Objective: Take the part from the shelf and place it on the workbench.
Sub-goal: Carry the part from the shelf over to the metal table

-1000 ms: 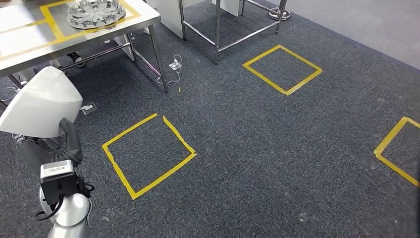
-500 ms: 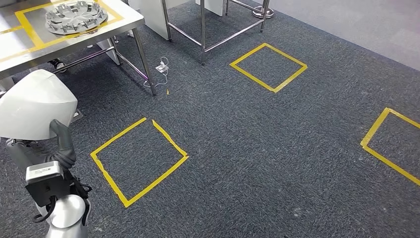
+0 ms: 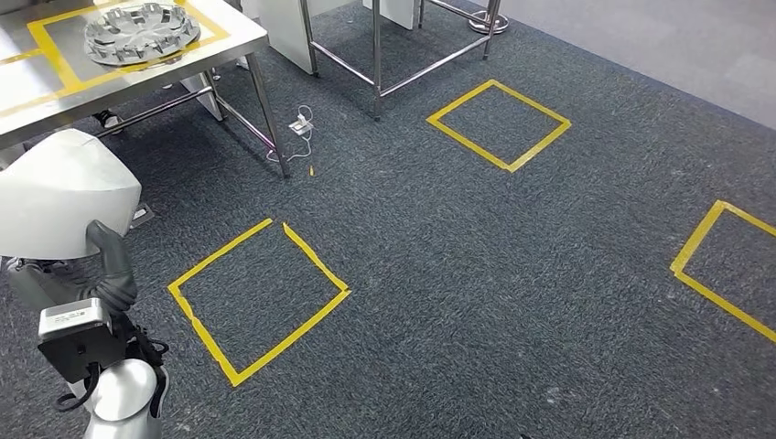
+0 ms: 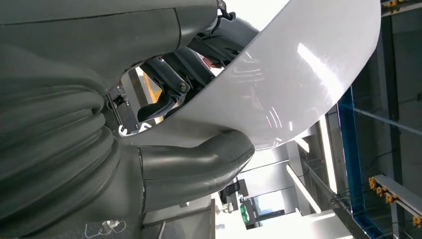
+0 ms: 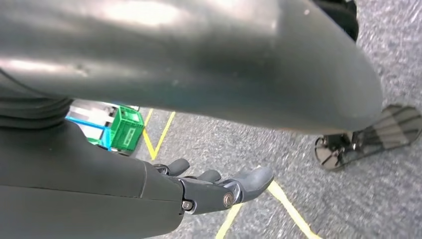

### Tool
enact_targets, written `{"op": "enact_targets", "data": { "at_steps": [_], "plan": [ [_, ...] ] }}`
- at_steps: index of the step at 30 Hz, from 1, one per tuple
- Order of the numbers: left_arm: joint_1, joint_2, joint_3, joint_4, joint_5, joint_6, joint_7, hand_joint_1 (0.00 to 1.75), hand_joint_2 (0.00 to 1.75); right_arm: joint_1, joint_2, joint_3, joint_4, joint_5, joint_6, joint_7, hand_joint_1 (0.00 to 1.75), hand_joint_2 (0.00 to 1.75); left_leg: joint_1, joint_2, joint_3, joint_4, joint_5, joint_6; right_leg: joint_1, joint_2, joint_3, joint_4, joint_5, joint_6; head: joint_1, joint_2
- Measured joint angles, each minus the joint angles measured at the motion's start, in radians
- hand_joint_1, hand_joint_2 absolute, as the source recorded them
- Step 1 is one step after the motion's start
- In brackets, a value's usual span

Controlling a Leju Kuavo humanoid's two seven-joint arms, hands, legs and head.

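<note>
My left hand [image 3: 108, 270] grips a large white curved part [image 3: 64, 206] low at the left of the head view. The left wrist view shows its thumb [image 4: 189, 164] pressed against the part's glossy white face [image 4: 298, 69]. The steel workbench [image 3: 240, 33] stands at the upper left, ahead of the held part. A silver wheel cover [image 3: 142, 32] lies on the workbench inside a yellow tape frame. My right hand [image 5: 219, 186] hangs over the carpet with fingers stretched out and nothing in them.
Yellow tape squares mark the dark carpet: one near my left arm [image 3: 256, 297], one farther off [image 3: 499, 123], one at the right edge [image 3: 723, 265]. A metal frame stand [image 3: 375, 64] rises beside the workbench, with a plug and cable [image 3: 300, 128] between them. A green crate [image 5: 124, 132] sits behind my right hand.
The whole picture has shifted: the camera has turned, so the workbench and tape squares sit farther left. My left hand still holds the white part.
</note>
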Motion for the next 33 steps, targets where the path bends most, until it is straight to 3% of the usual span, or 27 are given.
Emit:
{"op": "enact_targets", "data": {
  "at_steps": [3, 4, 6, 7, 8, 9, 11, 12, 14, 17, 19, 21, 23, 24, 25, 27, 28, 29, 32, 33],
  "plan": [
    [0.0, 0.003, -0.001, -0.006, 0.001, 0.0, -0.001, 1.75, 1.75, 0.001, 0.0, 0.0, 0.0, 0.002, 0.001, 0.003, 0.0, 0.0, 0.0, 0.003, -0.001, 0.027, -0.024, -0.016, -0.01, 0.003, 0.023, -0.015, -0.006, -0.016, -0.004, 0.0],
    [0.0, 0.005, -0.001, -0.008, 0.002, -0.001, -0.002, 1.75, 1.75, 0.001, 0.0, 0.0, 0.0, 0.002, 0.002, 0.003, 0.0, 0.0, 0.001, 0.003, -0.023, 0.073, -0.045, -0.02, -0.013, 0.003, 0.032, -0.018, -0.009, -0.021, -0.007, 0.0],
    [0.003, 0.008, -0.001, -0.007, 0.007, -0.004, -0.001, 1.75, 1.75, 0.0, -0.001, 0.0, 0.0, 0.002, 0.004, 0.001, 0.0, 0.0, 0.003, 0.002, -0.098, 0.206, -0.095, -0.026, -0.012, 0.004, 0.045, -0.019, -0.021, -0.028, -0.011, 0.0],
    [0.005, 0.009, -0.002, -0.006, 0.009, -0.005, 0.0, 1.75, 1.75, 0.001, -0.001, 0.0, 0.0, 0.003, 0.004, 0.0, 0.0, 0.0, 0.004, 0.002, -0.134, 0.259, -0.105, -0.028, -0.012, 0.005, 0.051, -0.019, -0.027, -0.028, -0.011, 0.0],
    [0.007, 0.011, -0.002, -0.004, 0.011, -0.006, 0.0, 1.75, 1.75, 0.002, -0.001, 0.0, 0.0, 0.003, 0.005, 0.0, 0.0, 0.0, 0.004, 0.002, -0.155, 0.28, -0.095, -0.029, -0.011, 0.007, 0.059, -0.018, -0.034, -0.027, -0.011, 0.0],
    [0.007, 0.012, -0.002, -0.003, 0.011, -0.007, 0.0, 1.75, 1.75, 0.003, -0.001, 0.0, 0.0, 0.004, 0.005, 0.0, 0.0, 0.0, 0.004, 0.002, -0.158, 0.263, -0.065, -0.029, -0.011, 0.009, 0.068, -0.018, -0.04, -0.026, -0.011, 0.0],
    [0.006, 0.015, -0.002, -0.002, 0.013, -0.008, 0.0, 1.75, 1.75, 0.004, -0.001, 0.0, 0.0, 0.005, 0.006, 0.0, 0.0, 0.0, 0.005, 0.002, -0.119, 0.138, 0.028, -0.025, -0.012, 0.012, 0.088, -0.018, -0.056, -0.021, -0.012, 0.0],
    [0.005, 0.016, -0.002, -0.002, 0.013, -0.009, 0.0, 1.75, 1.75, 0.003, -0.001, 0.0, 0.0, 0.006, 0.007, -0.002, 0.0, 0.0, 0.004, 0.002, -0.092, 0.073, 0.056, -0.021, -0.01, 0.014, 0.094, -0.016, -0.066, -0.016, -0.012, 0.0],
    [0.004, 0.017, -0.002, -0.002, 0.014, -0.013, 0.0, 1.75, 1.75, 0.002, -0.001, 0.0, 0.0, 0.01, 0.01, -0.005, 0.0, 0.0, 0.002, 0.0, -0.063, 0.006, 0.068, -0.009, -0.007, 0.015, 0.102, -0.014, -0.078, -0.005, -0.011, 0.0],
    [-0.003, 0.018, -0.002, -0.003, 0.014, -0.017, 0.0, 1.75, 1.75, 0.0, -0.002, 0.001, 0.0, 0.016, 0.014, -0.005, 0.0, 0.0, 0.002, -0.003, -0.047, -0.001, 0.054, 0.013, -0.007, 0.014, 0.109, 0.002, -0.083, 0.011, -0.008, 0.0],
    [-0.009, 0.018, -0.002, -0.003, 0.014, -0.018, 0.0, 1.75, 1.75, -0.003, -0.004, 0.002, 0.0, 0.019, 0.018, -0.003, 0.0, 0.0, 0.006, -0.004, -0.032, -0.003, 0.047, 0.023, -0.009, 0.012, 0.065, 0.076, -0.098, 0.02, -0.006, 0.0],
    [-0.011, 0.018, -0.002, 0.0, 0.013, -0.021, 0.0, 1.75, 1.75, -0.004, -0.004, 0.004, 0.0, 0.021, 0.023, -0.006, 0.0, 0.0, 0.006, -0.004, -0.021, -0.004, 0.034, 0.028, -0.011, 0.01, -0.023, 0.205, -0.133, 0.028, -0.005, 0.0],
    [-0.01, 0.018, -0.002, 0.004, 0.013, -0.024, 0.0, 1.75, 1.75, -0.001, -0.004, 0.005, 0.0, 0.023, 0.027, -0.009, 0.0, 0.0, 0.005, -0.005, -0.005, -0.004, 0.018, 0.027, -0.012, 0.01, -0.096, 0.276, -0.157, 0.03, -0.004, 0.0],
    [-0.01, 0.018, -0.002, 0.005, 0.012, -0.025, 0.0, 1.75, 1.75, 0.001, -0.004, 0.006, 0.0, 0.025, 0.028, -0.009, 0.0, 0.0, 0.005, -0.005, 0.006, -0.004, 0.009, 0.026, -0.012, 0.01, -0.107, 0.262, -0.144, 0.029, -0.004, 0.0],
    [-0.009, 0.017, -0.002, 0.006, 0.011, -0.025, 0.0, 1.75, 1.75, 0.002, -0.005, 0.006, 0.0, 0.027, 0.029, -0.009, 0.0, 0.0, 0.005, -0.006, 0.02, -0.004, -0.001, 0.024, -0.012, 0.009, -0.101, 0.215, -0.11, 0.026, -0.004, 0.0],
    [-0.009, 0.016, -0.003, 0.006, 0.009, -0.026, 0.0, 1.75, 1.75, 0.003, -0.006, 0.008, 0.0, 0.03, 0.031, -0.009, 0.0, 0.0, 0.004, -0.005, 0.048, -0.004, -0.022, 0.018, -0.009, 0.006, -0.065, 0.083, -0.017, 0.018, -0.005, 0.0],
    [-0.009, 0.016, -0.003, 0.006, 0.009, -0.026, 0.0, 1.75, 1.75, 0.003, -0.006, 0.008, 0.0, 0.032, 0.031, -0.01, 0.0, 0.0, 0.003, -0.005, 0.056, -0.005, -0.033, 0.013, -0.006, 0.004, -0.05, 0.038, 0.009, 0.013, -0.006, 0.0],
    [-0.009, 0.015, -0.004, 0.006, 0.008, -0.027, 0.0, 1.75, 1.75, 0.003, -0.006, 0.009, 0.0, 0.033, 0.033, -0.011, 0.0, 0.0, 0.002, -0.005, 0.064, -0.008, -0.041, 0.007, -0.003, 0.003, -0.041, 0.014, 0.022, 0.009, -0.006, 0.0],
    [-0.01, 0.015, -0.007, 0.005, 0.008, -0.028, 0.0, 1.75, 1.75, 0.004, -0.006, 0.013, 0.0, 0.036, 0.037, -0.005, 0.0, 0.0, 0.001, -0.006, 0.081, -0.001, -0.046, -0.014, -0.004, 0.005, -0.017, 0.004, 0.015, -0.011, -0.007, 0.0],
    [-0.012, 0.015, -0.007, 0.005, 0.008, -0.029, -0.001, 1.75, 1.75, 0.005, -0.006, 0.015, 0.0, 0.038, 0.038, -0.002, 0.0, 0.0, 0.002, -0.006, 0.073, 0.024, -0.047, -0.019, -0.006, 0.006, -0.005, 0.001, 0.011, -0.019, -0.009, 0.0]
  ]
}}
